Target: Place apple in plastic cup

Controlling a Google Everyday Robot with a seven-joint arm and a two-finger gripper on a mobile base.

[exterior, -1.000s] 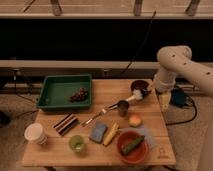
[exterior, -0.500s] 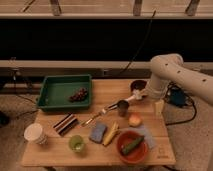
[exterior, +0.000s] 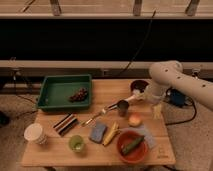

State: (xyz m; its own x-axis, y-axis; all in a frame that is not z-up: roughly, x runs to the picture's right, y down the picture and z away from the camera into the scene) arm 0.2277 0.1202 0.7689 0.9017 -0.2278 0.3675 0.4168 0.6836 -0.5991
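Note:
The apple, small and orange-yellow, lies on the wooden table right of centre, next to the red bowl. The plastic cup, short and light green, stands upright near the front edge, left of centre, well apart from the apple. My gripper hangs at the end of the white arm that reaches in from the right. It is well above the table, beside the small dark metal cup, and behind and above the apple. It holds nothing that I can see.
A green tray with dark grapes sits back left. Also on the table are a white paper cup, a blue sponge, a banana, a red bowl holding a cucumber, and a dark bowl.
The arm has moved a little left and down over the table. The objects have not moved.

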